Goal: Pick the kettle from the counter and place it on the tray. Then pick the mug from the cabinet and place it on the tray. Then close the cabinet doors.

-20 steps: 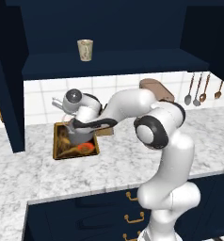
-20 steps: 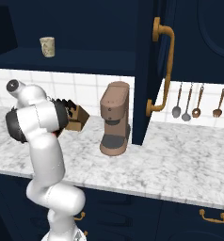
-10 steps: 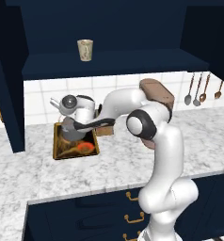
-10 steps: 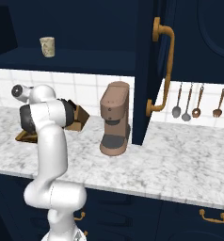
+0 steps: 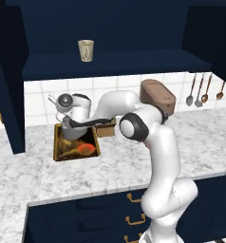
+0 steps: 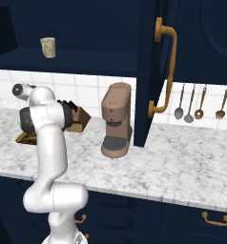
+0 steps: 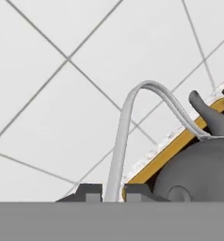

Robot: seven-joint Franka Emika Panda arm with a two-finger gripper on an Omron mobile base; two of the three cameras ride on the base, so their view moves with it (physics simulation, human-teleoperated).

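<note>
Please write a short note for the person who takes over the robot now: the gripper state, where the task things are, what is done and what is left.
Gripper: shut on the kettle's thin wire handle.
Kettle: held over the tray, at its far end by the tiled wall; I cannot tell if it rests on it yet.
Mug: upright on the cabinet shelf, untouched.
Cabinet doors: open.
Done: kettle lifted and brought to the tray.
Left: release the kettle, move the mug to the tray, close both doors.
</note>
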